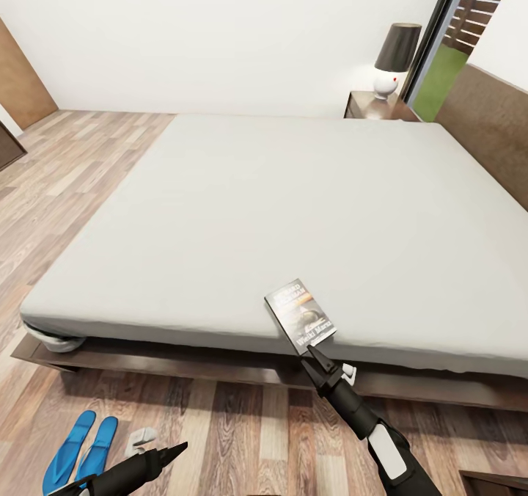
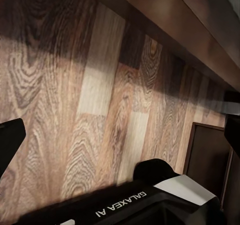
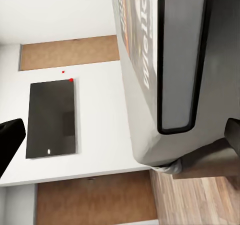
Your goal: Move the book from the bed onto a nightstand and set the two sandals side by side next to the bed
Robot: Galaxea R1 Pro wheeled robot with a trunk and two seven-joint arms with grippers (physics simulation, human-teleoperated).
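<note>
The book [image 1: 300,315] lies face up on the bed [image 1: 293,202], close to the mattress's front edge. My right gripper [image 1: 330,360] is open just below it, one fingertip at the book's near corner. In the right wrist view the book [image 3: 135,35] looms close, with the right gripper [image 3: 122,135] holding nothing. The two blue sandals [image 1: 77,450] lie side by side on the floor in front of the bed. My left gripper [image 1: 161,441] hangs open just right of them, over the floor [image 2: 75,85]. A nightstand [image 1: 367,105] stands at the bed's far side.
A lamp [image 1: 396,59] with a dark shade stands on the nightstand. A dark wooden furniture corner [image 1: 499,481] shows at the lower right. A black wall screen [image 3: 52,117] hangs on the white wall. A white object [image 1: 55,342] pokes out under the bed's near-left corner.
</note>
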